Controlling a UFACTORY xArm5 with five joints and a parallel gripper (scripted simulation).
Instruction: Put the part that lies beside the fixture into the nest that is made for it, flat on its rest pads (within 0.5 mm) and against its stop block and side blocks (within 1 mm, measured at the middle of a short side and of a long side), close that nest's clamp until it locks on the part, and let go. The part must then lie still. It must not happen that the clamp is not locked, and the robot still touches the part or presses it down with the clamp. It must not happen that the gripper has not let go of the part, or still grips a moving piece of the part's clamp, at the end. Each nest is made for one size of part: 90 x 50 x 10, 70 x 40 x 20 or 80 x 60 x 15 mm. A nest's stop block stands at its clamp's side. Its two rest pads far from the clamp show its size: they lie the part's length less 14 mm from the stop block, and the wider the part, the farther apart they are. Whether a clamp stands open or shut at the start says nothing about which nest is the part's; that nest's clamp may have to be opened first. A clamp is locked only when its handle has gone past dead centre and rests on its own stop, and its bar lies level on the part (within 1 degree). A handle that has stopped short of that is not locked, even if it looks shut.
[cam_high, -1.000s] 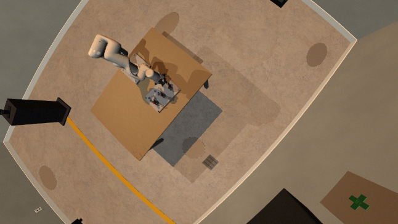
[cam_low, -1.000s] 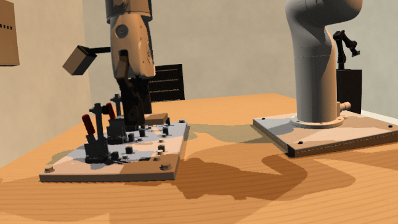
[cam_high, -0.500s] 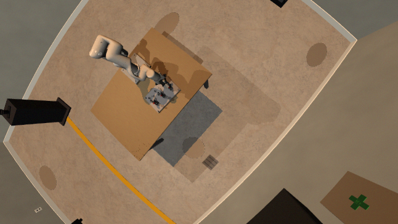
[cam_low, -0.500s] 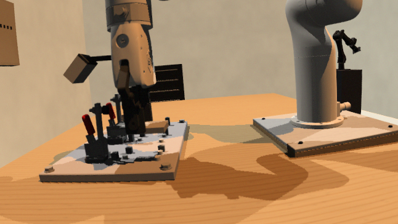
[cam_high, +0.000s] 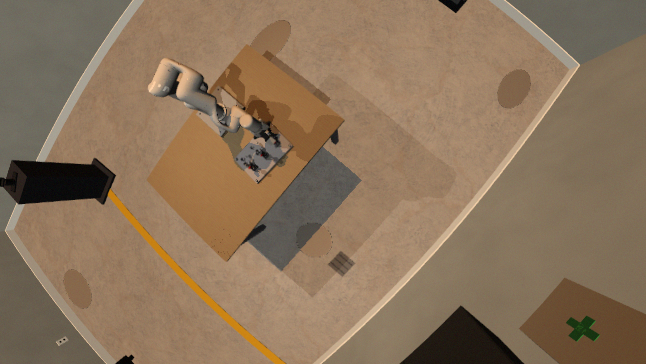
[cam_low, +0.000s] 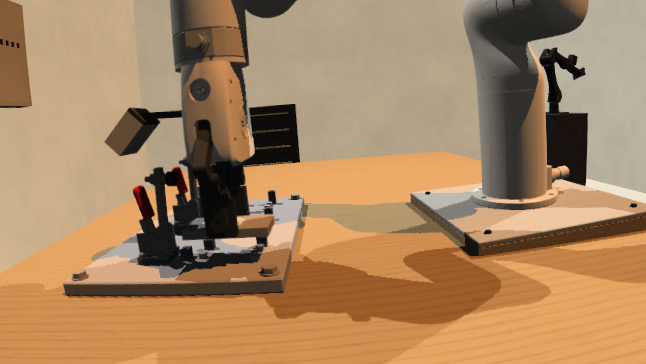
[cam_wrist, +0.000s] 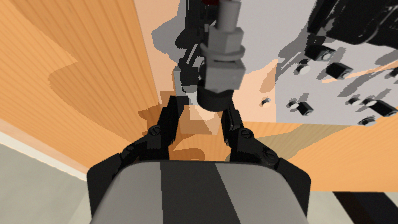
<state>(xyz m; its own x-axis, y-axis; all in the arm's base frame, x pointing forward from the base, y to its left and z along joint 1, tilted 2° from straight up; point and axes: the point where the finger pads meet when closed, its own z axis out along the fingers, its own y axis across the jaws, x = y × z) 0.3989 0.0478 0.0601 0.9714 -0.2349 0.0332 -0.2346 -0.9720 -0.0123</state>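
One xArm 5 (cam_high: 189, 90) reaches, in the top view, across the wooden table (cam_high: 195, 185) to the fixture plate (cam_high: 284, 146) (cam_low: 175, 288) (cam_wrist: 320, 117). Exterior view: the gripper (cam_low: 222, 232) (cam_wrist: 200, 106) grasps the flat part (cam_low: 256, 226) (cam_wrist: 200, 120), raised above the plate's near nest, right of an upright clamp bar (cam_low: 160, 200). Wrist view: the part lies between the jaws, its far end partly hidden by the clamp's spindle (cam_wrist: 223, 75).

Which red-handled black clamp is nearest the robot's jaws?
The frontmost black clamp in the exterior view, beside them; the red handle behind stands farther away.
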